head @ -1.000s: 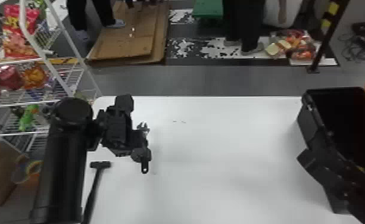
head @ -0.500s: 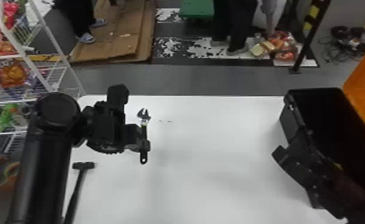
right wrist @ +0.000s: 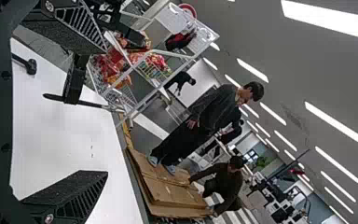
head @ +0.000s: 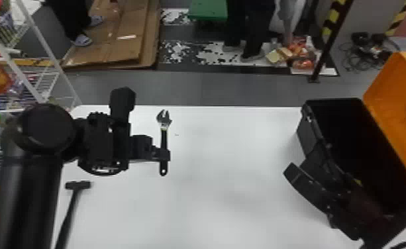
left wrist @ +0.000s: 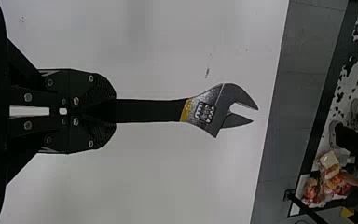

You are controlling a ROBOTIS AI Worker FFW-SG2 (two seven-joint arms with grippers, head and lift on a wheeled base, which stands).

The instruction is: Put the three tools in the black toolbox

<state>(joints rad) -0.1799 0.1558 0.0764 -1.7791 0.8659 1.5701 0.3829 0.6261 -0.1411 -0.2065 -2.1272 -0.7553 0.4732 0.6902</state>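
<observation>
In the head view my left gripper (head: 164, 155) is shut on the handle of an adjustable wrench (head: 164, 121), above the table's left half. In the left wrist view the gripper (left wrist: 95, 111) clamps the dark handle, and the wrench (left wrist: 209, 111) points its silver head away from it. A black hammer (head: 68, 215) lies on the table at the left. The black toolbox (head: 318, 132) stands at the right, its orange lid open. My right gripper (head: 311, 188) is beside the toolbox's near-left side; in the right wrist view the right gripper (right wrist: 77, 114) has its fingers wide apart.
The white table (head: 225, 165) extends between the wrench and the toolbox. A wire shelf (head: 33, 76) with snack bags stands beyond the table's left side. Cardboard (head: 119, 36) lies on the floor past the far edge.
The head view has shifted, so the table and toolbox appear farther left. The left gripper, holding the wrench, has turned and moved slightly right relative to the hammer; more of the wrench's head shows.
</observation>
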